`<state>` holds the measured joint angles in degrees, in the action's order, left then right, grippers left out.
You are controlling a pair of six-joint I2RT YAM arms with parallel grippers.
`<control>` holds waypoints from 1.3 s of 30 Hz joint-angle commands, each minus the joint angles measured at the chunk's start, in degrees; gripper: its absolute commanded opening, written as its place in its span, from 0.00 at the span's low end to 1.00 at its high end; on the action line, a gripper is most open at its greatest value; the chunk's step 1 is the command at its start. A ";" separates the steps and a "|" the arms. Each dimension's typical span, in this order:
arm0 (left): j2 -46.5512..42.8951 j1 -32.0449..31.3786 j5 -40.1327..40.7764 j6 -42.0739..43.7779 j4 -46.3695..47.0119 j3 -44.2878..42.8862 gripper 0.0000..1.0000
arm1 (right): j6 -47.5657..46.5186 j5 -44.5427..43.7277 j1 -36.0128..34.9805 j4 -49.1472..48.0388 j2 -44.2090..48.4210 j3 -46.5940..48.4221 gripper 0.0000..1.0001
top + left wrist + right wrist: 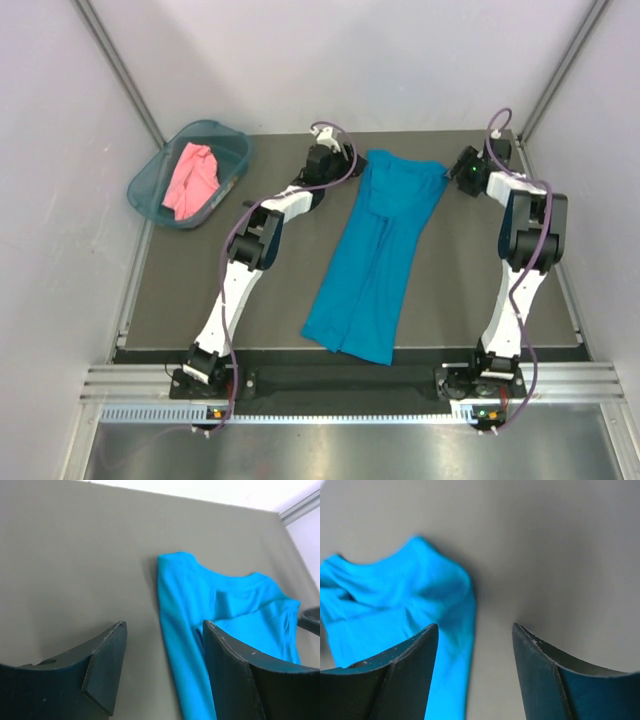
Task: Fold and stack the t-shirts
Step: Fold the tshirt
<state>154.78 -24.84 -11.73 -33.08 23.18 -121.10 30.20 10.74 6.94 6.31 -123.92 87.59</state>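
Observation:
A long teal-blue t-shirt (375,255) lies folded lengthwise down the middle of the dark table, collar end at the far side. My left gripper (352,165) stands at its far left corner, and my right gripper (450,172) at its far right corner. In the left wrist view the left gripper (165,623) is open, with the blue shirt's (225,600) left edge running between the fingers. In the right wrist view the right gripper (475,625) is open over the shirt's (395,595) right edge. A salmon-pink t-shirt (192,180) lies crumpled in the basket.
A teal plastic basket (150,175) sits at the table's far left corner, partly over the edge. White walls with metal rails close in the table on three sides. Both arm bases are bolted at the near edge.

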 commanded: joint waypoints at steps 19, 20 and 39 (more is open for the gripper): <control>15.64 -1.00 7.50 -18.87 9.00 -19.78 0.57 | 4.61 7.80 -3.42 -2.35 -15.91 21.13 0.41; 15.73 -1.26 7.86 -18.95 9.08 -19.70 0.57 | 4.78 7.63 -3.51 -2.44 -15.74 21.13 0.41; 16.95 -3.02 5.57 -15.08 4.16 -21.71 0.37 | 4.87 7.19 -3.60 -4.55 -11.43 13.40 0.41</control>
<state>169.86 -27.53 -6.81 -49.21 29.87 -140.16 35.44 18.44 3.79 0.40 -137.03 102.72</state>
